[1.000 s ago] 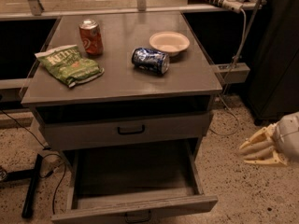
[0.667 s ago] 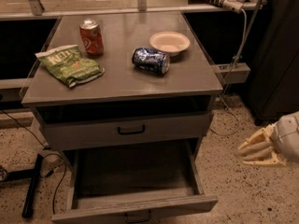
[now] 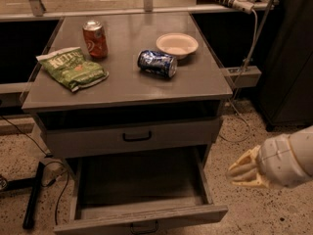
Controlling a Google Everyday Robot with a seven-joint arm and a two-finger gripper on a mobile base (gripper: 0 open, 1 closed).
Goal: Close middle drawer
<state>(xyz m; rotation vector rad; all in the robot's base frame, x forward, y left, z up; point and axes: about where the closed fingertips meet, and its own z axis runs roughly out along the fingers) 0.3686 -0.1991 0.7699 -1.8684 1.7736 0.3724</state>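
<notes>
Contact on the flat front is what this step needs. The middle drawer (image 3: pixel 142 215) stands pulled far out at the bottom of the frame, its front partly cut by the lower edge, the handle (image 3: pixel 144 226) just showing. I see nothing in its grey box to catch on the way in.

The gripper (image 3: pixel 239 170) hangs at the lower right, beside the drawer's right corner and apart from it, holding nothing. It is closed.

From that side it could only graze the drawer wall, so I judge the arm must first come round in front of the panel. A flat push near the middle, by the handle, should send the drawer in straight. A push at the right corner may skew the box on its runners. It is home when the front sits flush under the top drawer (image 3: pixel 132 138).

Up on the cabinet top (image 3: pixel 127 84) sit a red can (image 3: pixel 95 39), chip bag (image 3: pixel 73 68), blue can (image 3: pixel 157 63) on its side and bowl (image 3: pixel 177 45), all out of the path. A black bar (image 3: pixel 34 199) and cables lie on the floor at lower left. A cord (image 3: pixel 247 58) drops at the right, where the arm could snag it.
</notes>
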